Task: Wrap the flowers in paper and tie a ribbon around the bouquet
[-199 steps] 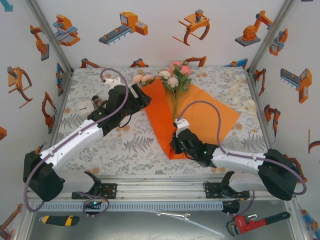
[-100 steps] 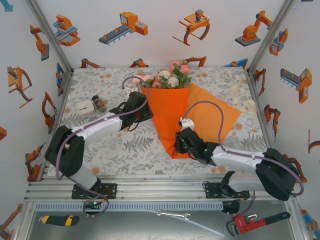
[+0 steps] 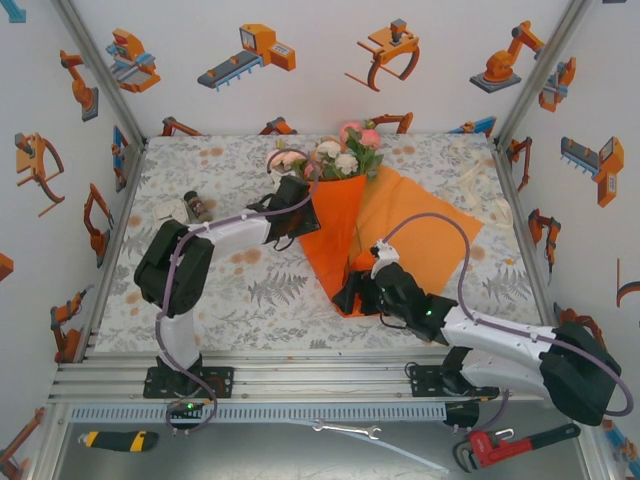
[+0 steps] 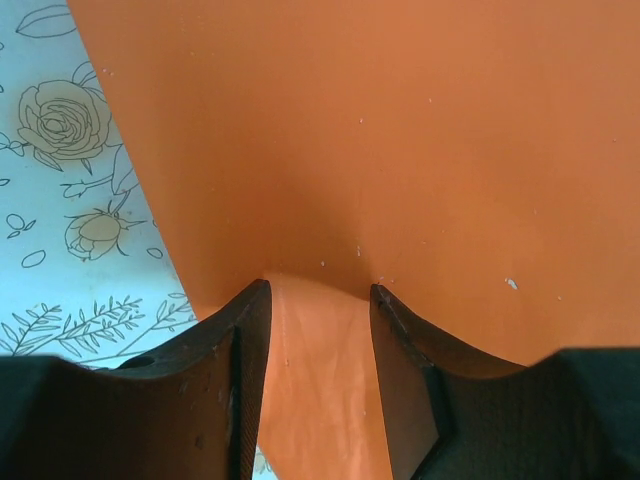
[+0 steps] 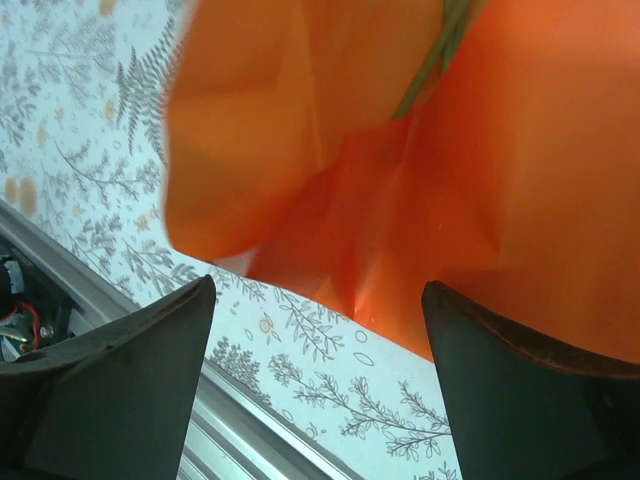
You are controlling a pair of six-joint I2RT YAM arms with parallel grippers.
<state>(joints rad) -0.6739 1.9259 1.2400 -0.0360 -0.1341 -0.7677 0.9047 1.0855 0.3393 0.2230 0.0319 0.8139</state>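
orange paper (image 3: 420, 235) folded over your flowers (image 3: 340, 155), middle of the table (image 3: 250, 290)
your left gripper (image 4: 318, 290) sits half-closed about a paper fold, though whether it grips can't be told; your right gripper (image 5: 318, 288) gapes wide at the wrap's bottom tip.

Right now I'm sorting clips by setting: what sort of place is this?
Likely a robot test booth, not a florist's: white walls with robot stickers, an aluminium frame, and a pipe wrench on the front ledge.
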